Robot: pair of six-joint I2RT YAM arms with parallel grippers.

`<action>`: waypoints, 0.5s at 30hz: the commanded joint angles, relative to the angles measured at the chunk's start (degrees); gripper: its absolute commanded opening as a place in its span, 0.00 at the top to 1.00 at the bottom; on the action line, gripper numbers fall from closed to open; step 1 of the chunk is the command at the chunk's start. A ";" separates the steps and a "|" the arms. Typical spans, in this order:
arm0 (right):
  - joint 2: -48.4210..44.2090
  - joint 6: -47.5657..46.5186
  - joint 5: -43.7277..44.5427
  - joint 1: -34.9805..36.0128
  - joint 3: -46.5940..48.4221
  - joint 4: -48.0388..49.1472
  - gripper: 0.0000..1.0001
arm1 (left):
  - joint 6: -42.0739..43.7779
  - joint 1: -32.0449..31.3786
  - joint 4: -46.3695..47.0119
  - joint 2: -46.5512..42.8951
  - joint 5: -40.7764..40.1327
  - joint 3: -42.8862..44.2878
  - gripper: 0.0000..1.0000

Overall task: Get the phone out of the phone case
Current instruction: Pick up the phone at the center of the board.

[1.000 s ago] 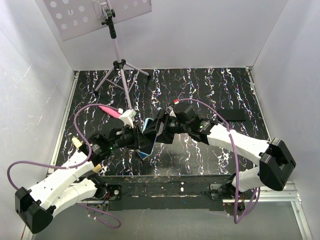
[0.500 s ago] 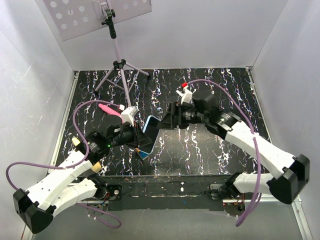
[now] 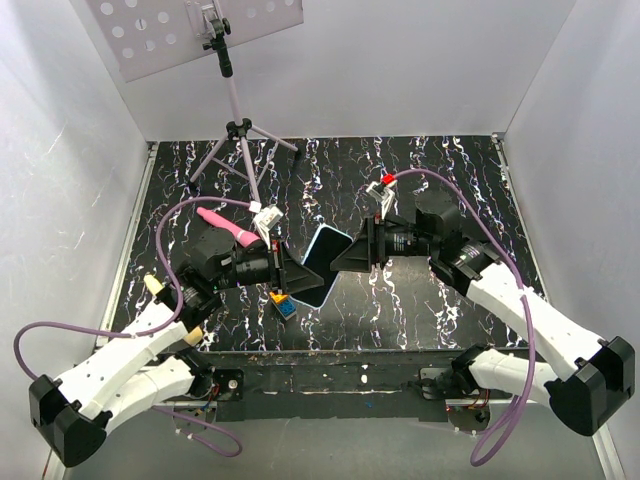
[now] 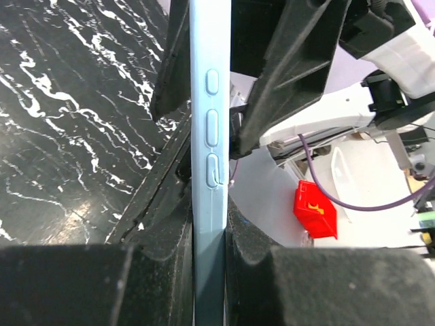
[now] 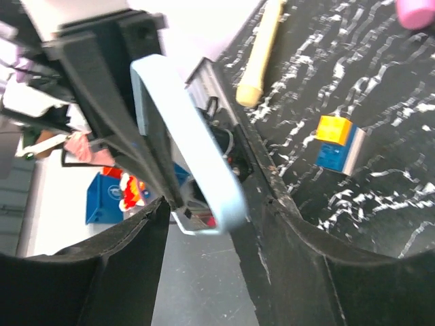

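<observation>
Right fingers (image 3: pixel 352 258) shifted rightward; left fingers (image 3: pixel 285 270) clamp the phone case (image 3: pixel 325 268)

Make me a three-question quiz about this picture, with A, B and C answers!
1. Where is the phone case?
A. Lying flat in a basket
B. Held up in the air by the left gripper
C. Hanging on a hook

2. What colour is the phone case?
A. Red
B. Light blue
C. Green

3. What is the left gripper doing?
A. Wide open, holding nothing
B. Hidden from every camera
C. Shut on the phone case

Answers:
1 B: the top view shows it tilted above the tabletop in that gripper's grip.
2 B: its shell looks pale blue in all three views.
3 C: the left wrist view shows the gripper clamped on the case's edge from both sides.
</observation>
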 commanded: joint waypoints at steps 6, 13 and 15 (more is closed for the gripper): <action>-3.80 12.38 -3.66 -2.14 -4.37 22.32 0.69 | -6.95 0.15 16.41 1.45 6.52 -1.81 1.00; -1.86 24.85 -5.85 -2.05 -8.67 42.33 0.76 | -8.79 0.15 20.01 2.76 7.58 -2.60 1.00; -1.42 26.09 -5.50 -2.05 -9.03 45.00 0.76 | -10.29 0.24 22.11 3.38 8.28 -2.95 1.00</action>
